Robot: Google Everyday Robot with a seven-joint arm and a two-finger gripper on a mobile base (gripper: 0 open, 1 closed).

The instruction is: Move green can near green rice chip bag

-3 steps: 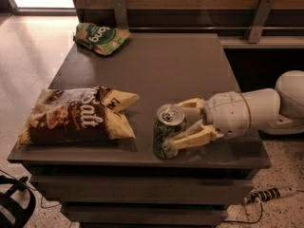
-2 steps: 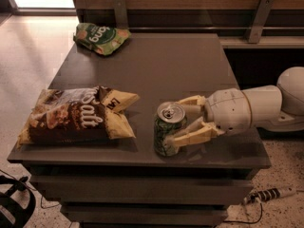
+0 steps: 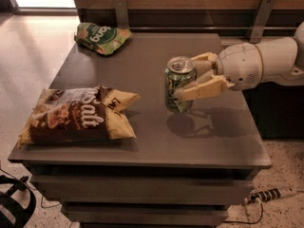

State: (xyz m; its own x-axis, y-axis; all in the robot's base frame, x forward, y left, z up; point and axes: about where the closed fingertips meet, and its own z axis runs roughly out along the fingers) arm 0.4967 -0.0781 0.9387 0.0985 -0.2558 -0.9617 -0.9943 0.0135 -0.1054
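Reaching in from 3 o'clock with the gripper (image 3: 186, 77), closed on the can (image 3: 179, 85), one finger behind the top rim, the other across the front of the body. Held upright just right of centre, clear of the tabletop (image 3: 142, 65), with a round shadow (image 3: 183, 125) just below at 6 o'clock. Well apart from the green bag (image 3: 101, 37), lying flat at the far left corner, about 10 o'clock from the can. At 8 o'clock from the can, near the front left edge, a larger brown bag (image 3: 78, 115) on its side. Down on the floor at 5 o'clock, a power strip (image 3: 270, 194).
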